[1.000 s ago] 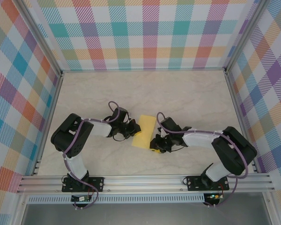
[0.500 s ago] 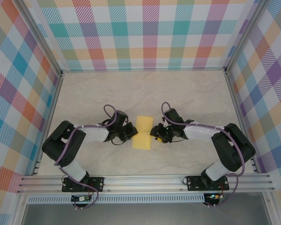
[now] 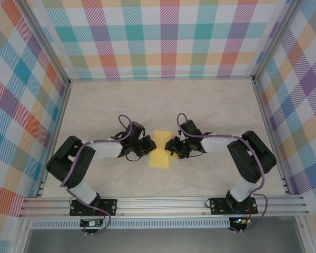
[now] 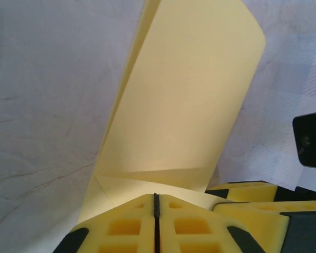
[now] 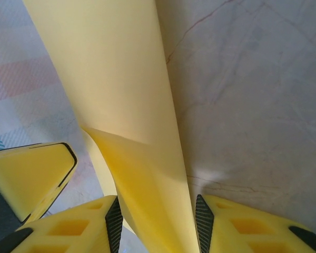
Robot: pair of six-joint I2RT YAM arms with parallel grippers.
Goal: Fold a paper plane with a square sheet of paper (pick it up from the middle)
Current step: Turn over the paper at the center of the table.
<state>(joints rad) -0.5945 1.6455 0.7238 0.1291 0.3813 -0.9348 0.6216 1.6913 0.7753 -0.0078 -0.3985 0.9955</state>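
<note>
- Top external: the square sheet of paper (image 3: 159, 150) is lying folded on the table (image 3: 210, 105), between the left gripper (image 3: 149, 148) and the right gripper (image 3: 171, 147), which are both reaching its side edges.
- Left wrist: the left gripper (image 4: 156, 199) is pinching the near edge of the square sheet of paper (image 4: 184, 105), jaws pressed together, with the paper bowing ahead of them.
- Right wrist: the right gripper (image 5: 157, 211) is standing partly open, the folded square sheet of paper (image 5: 121, 79) passing between its pads (image 5: 114, 221).

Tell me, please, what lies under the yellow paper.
The marbled table surrounds the folded yellow paper, and nothing sticks out from beneath it. The patch directly below is covered by the sheet, so whatever is there cannot be seen.
</note>
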